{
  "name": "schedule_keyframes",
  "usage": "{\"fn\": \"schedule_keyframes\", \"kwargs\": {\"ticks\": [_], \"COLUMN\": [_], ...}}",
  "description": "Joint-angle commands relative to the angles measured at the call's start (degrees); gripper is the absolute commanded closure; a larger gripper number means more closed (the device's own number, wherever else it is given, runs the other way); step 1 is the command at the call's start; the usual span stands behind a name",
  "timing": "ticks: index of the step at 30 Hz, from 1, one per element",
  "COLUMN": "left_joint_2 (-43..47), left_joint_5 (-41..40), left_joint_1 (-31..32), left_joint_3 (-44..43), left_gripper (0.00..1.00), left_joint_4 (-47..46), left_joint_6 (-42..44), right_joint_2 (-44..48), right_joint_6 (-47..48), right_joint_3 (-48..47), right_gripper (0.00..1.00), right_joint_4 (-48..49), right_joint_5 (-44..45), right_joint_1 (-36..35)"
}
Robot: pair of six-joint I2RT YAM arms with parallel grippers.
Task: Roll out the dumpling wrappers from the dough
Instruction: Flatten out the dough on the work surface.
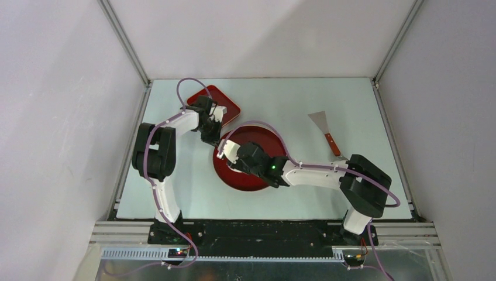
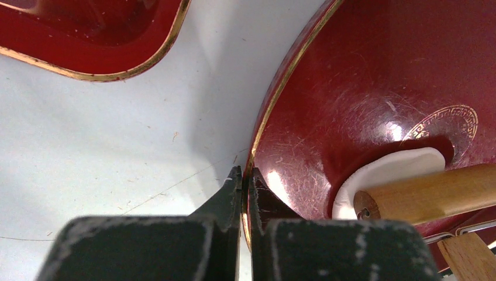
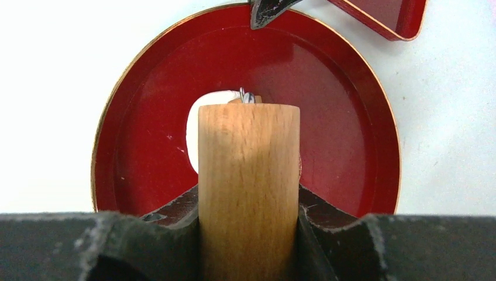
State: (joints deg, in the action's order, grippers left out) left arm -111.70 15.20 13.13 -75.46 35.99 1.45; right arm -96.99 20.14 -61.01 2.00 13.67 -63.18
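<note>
The wrapper (image 2: 389, 167) is a thin, smooth white disc of dough, partly hidden under the wooden pin (image 3: 248, 175). It lies near the middle of the round red plate (image 3: 140, 152) on the table (image 2: 117, 146). The left fingers (image 2: 225, 199) pinch the plate's gilt rim; the right fingers (image 3: 175, 211) grip the pin. A square red tray (image 2: 146, 64) sits just beside the plate.

Rolling pin (image 3: 248, 187) hides most of the wrapper (image 3: 195, 132).
</note>
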Motion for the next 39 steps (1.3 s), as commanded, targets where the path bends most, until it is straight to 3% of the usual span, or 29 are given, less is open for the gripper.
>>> {"fn": "schedule_keyframes", "kwargs": {"ticks": [1,19,26,31,39], "left_joint_2": [-2.13,-2.21,-2.21,-2.32,-2.31], "left_joint_5": [-2.26,-1.98,-2.01,-2.07,-2.17], "left_joint_1": [0.25,0.04,0.02,-0.02,0.0], "left_joint_3": [-0.24,-0.24,-0.35,-0.42,-0.46], "left_gripper": [1.0,1.0,1.0,1.0,1.0], "left_joint_4": [-0.11,-0.08,-0.04,-0.06,-0.07], "left_joint_6": [-0.75,-0.88,-0.93,-0.95,-0.93], "right_joint_2": [-2.98,-9.38,-2.88,3.14,0.94], "right_joint_6": [-5.56,-4.76,3.45,5.03,4.29], "right_joint_3": [-0.5,1.08,0.43,-4.42,-8.59], "right_gripper": [1.0,1.0,1.0,1.0,1.0], "right_joint_4": [-1.74,-3.83,2.34,-0.74,-6.21], "right_joint_5": [-2.94,3.54,6.21,3.68,5.81], "right_joint_1": [-0.3,4.28,4.69,2.11,-3.53]}}
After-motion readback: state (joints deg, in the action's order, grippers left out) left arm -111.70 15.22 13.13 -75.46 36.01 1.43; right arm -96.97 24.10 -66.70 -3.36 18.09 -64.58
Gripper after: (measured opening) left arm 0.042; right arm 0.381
